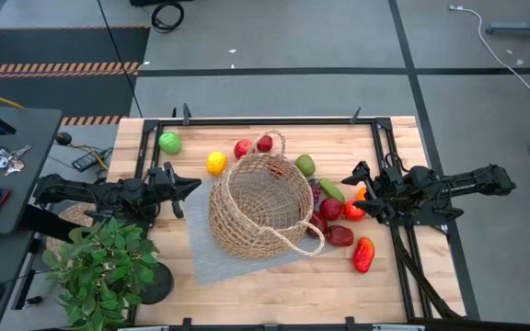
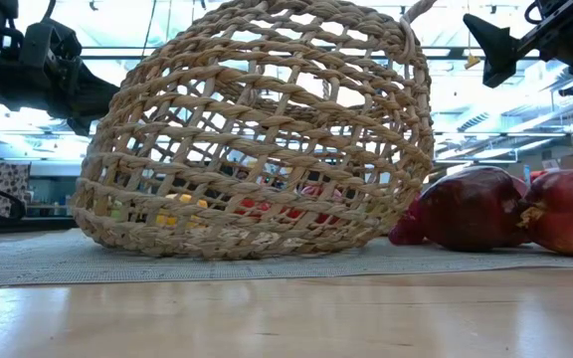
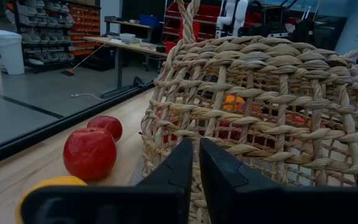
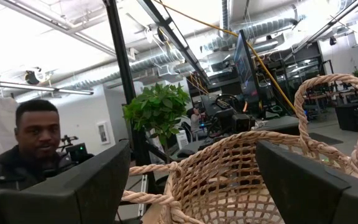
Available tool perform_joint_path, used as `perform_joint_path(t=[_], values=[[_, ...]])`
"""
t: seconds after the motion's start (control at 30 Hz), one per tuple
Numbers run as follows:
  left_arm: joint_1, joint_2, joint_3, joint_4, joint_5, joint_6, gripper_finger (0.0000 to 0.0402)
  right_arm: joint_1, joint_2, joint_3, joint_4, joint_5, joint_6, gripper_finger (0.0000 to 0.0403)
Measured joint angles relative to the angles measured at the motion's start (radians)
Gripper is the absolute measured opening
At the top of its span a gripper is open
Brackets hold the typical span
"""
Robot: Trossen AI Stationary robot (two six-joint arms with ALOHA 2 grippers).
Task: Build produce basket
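Basket (image 1: 260, 207) tipped on grey mat (image 1: 205, 257). Left gripper (image 1: 188, 187) just left of basket, fingers pressed together, empty. Right gripper (image 1: 355, 188) right of basket, fingers spread above produce (image 1: 337, 221). No readable writing.

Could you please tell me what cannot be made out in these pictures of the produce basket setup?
- High view: the round woven tan wicker basket leans over the red toy fruits beside it, hiding parts of them.
- Low view: the basket's weave screens the produce behind it; only coloured specks show.
- Left wrist view: the left tool, shut, blocks the basket's lower wall.
- Right wrist view: the camera tilts up toward the room, so no produce is in sight.
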State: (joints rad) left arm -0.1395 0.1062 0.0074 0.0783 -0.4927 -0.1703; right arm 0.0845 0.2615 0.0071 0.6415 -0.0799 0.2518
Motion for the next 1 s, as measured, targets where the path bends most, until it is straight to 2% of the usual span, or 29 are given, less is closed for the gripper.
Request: perform_joint_path(t=[0.17, 0.3, 0.47, 0.63, 0.9, 1.0], values=[[0.000, 0.000, 0.000, 0.000, 0.000, 0.000, 0.0040, 0.000, 0.000, 0.000, 0.000, 0.001, 0.000, 0.0351], [0.000, 0.000, 0.000, 0.000, 0.000, 0.000, 0.0035, -0.001, 0.000, 0.000, 0.046, 0.081, -0.023, 0.0351], [0.000, 0.000, 0.000, 0.000, 0.000, 0.000, 0.0034, -0.001, 0.000, 0.000, 0.147, 0.171, -0.239, 0.0351], [0.000, 0.000, 0.000, 0.000, 0.000, 0.000, 0.0040, -0.001, 0.000, 0.000, 0.204, 0.165, -0.404, 0.0351], [0.000, 0.000, 0.000, 0.000, 0.000, 0.000, 0.0033, -0.001, 0.000, 0.000, 0.206, 0.181, -0.431, 0.0351], [0.000, 0.000, 0.000, 0.000, 0.000, 0.000, 0.0033, -0.002, 0.000, 0.000, 0.243, 0.198, -0.394, 0.0351]])
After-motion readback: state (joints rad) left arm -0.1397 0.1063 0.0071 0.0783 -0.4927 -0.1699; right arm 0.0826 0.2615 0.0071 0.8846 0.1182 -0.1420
